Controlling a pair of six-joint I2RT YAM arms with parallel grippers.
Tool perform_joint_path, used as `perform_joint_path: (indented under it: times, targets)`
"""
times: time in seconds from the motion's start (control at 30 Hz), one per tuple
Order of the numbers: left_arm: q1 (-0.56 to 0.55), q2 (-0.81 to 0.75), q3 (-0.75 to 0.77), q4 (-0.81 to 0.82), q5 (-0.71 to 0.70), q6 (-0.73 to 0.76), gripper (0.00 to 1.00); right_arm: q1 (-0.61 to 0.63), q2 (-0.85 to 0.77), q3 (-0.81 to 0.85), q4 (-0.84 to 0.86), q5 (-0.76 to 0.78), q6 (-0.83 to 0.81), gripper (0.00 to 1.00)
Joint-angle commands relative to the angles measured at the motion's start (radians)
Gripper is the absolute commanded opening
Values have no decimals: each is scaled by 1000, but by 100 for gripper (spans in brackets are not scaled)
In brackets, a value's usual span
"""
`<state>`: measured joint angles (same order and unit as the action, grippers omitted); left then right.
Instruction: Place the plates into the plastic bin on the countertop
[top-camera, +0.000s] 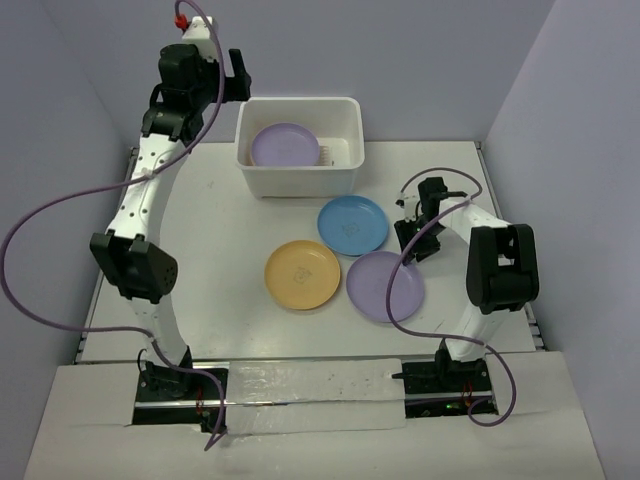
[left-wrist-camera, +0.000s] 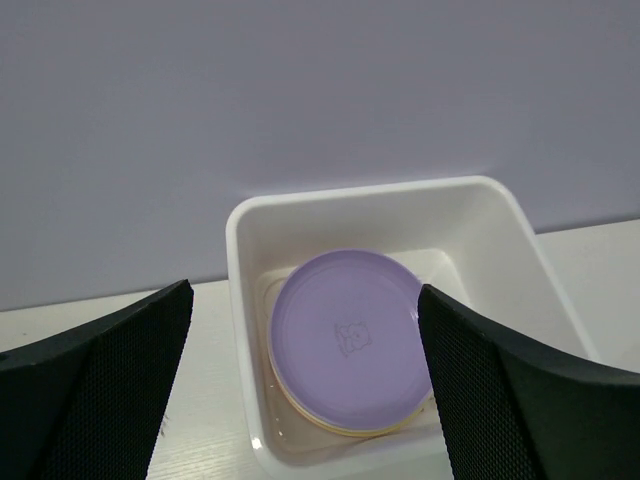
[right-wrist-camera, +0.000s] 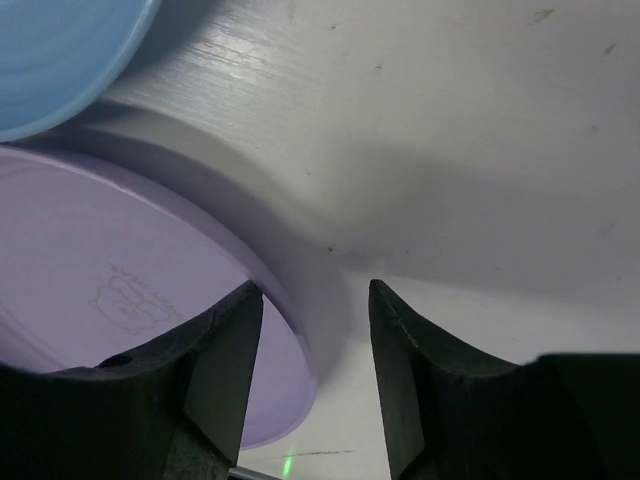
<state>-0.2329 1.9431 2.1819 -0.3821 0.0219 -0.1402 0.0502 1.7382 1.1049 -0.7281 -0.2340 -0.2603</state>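
The white plastic bin (top-camera: 300, 101) stands at the back of the countertop (top-camera: 220, 230). Inside it a purple plate (left-wrist-camera: 345, 335) lies on top of a stack whose yellow edge shows beneath. My left gripper (left-wrist-camera: 305, 290) hangs open above the bin with nothing between its fingers. On the countertop lie three plates: blue (top-camera: 352, 224), yellow-orange (top-camera: 302, 274) and purple (top-camera: 385, 286). My right gripper (right-wrist-camera: 315, 290) is down at the right edge of that purple plate (right-wrist-camera: 100, 260). Its jaws straddle the rim, narrowed, with a gap still showing on the outer side.
Pale lavender walls close in the back and both sides. The blue plate (right-wrist-camera: 50, 50) lies just beyond the purple one and close to it. The left arm's purple cable (top-camera: 60, 200) loops out over the left side.
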Motion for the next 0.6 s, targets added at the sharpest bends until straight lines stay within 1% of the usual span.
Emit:
perform_joint_path:
  times: [0.0,0.07,0.1,0.13,0.23,0.27,0.37,0.43,0.5,0.53,0.57]
  targets:
    - [7,-56,-71,11,-16,31,99,23,39,19,9,-37,-34,42]
    - [14,-76,-86,5,-16,31,99,28,47,17,4,-37,-48,38]
    - [28,-84,-101,-1,-16,23,99,29,50,13,2,-34,-59,33]
    - [39,-89,-111,-10,-6,12,99,30,49,8,0,-31,-68,26]
    - [72,-110,-155,-19,24,-24,99,29,27,-17,-15,-20,-118,9]
    - [83,-125,-179,-23,30,-34,99,25,0,-34,-34,-19,-155,1]
    - [127,-152,-236,-34,56,-52,99,-2,-112,-56,-103,-49,-251,0]
    - [164,-168,-281,-45,81,-67,99,-22,-202,-38,-166,-110,-315,0]
    - [210,-189,-328,-56,111,-94,99,-35,-305,20,-228,-153,-359,0]
    - [226,-198,-350,-58,129,-108,99,-35,-335,54,-245,-172,-363,0]
    - [264,-215,-387,-56,157,-125,99,-35,-356,118,-259,-210,-347,0]
